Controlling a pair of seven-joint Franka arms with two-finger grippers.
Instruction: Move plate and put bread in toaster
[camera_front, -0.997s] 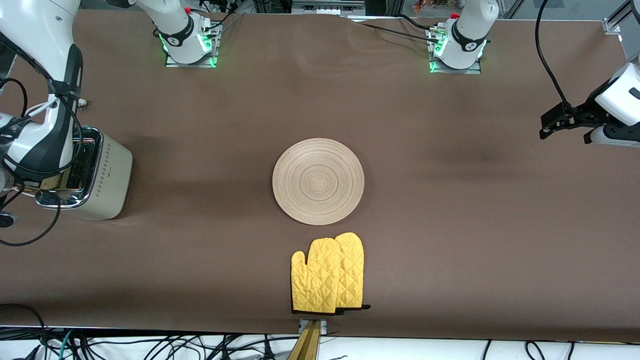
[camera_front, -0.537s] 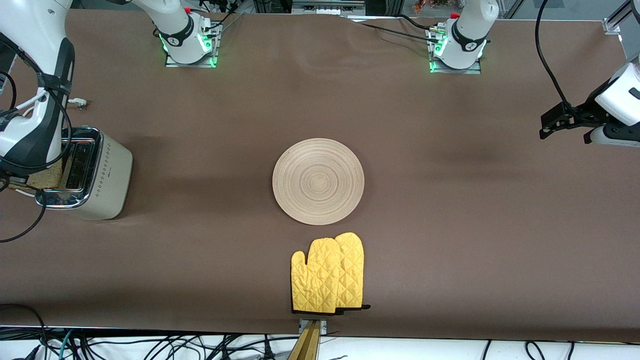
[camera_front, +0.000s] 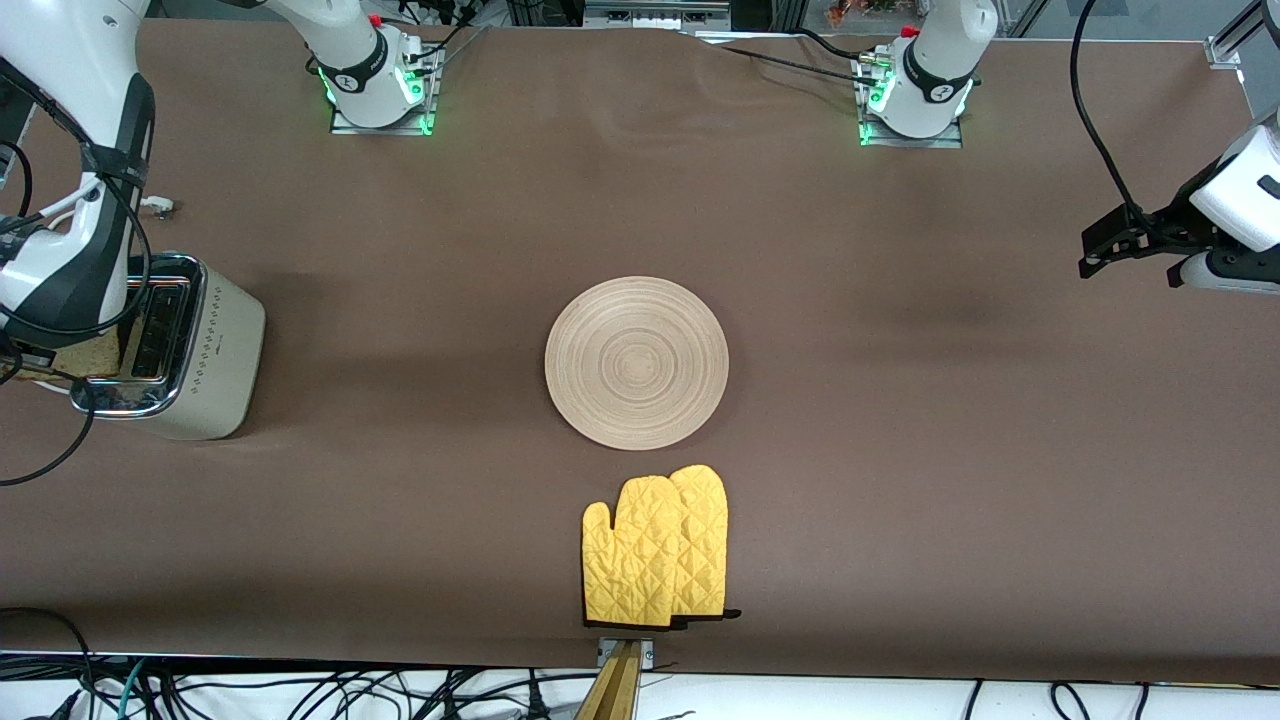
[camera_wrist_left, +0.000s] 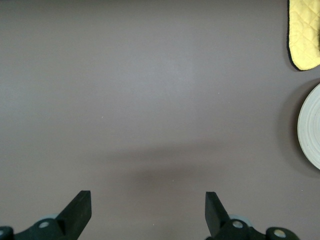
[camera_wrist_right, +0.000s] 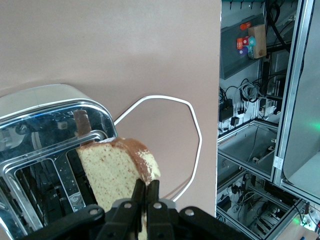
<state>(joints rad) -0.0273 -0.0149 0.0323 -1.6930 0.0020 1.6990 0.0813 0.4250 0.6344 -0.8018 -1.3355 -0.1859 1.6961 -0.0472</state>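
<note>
One part remains: the round light-wood plate (camera_front: 636, 362) lies mid-table, while the right gripper (camera_wrist_right: 145, 197), clamped on the speckled brown bread slice (camera_wrist_right: 116, 170), hangs over the cream-white chrome-topped toaster (camera_front: 205, 350), not yet inserted. The left gripper (camera_wrist_left: 148, 212) waits, fingers apart.

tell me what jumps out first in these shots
The right gripper holds a slice of bread over the toaster at the right arm's end of the table. A wooden plate lies mid-table, with yellow oven mitts nearer the front camera. The left gripper waits open.
</note>
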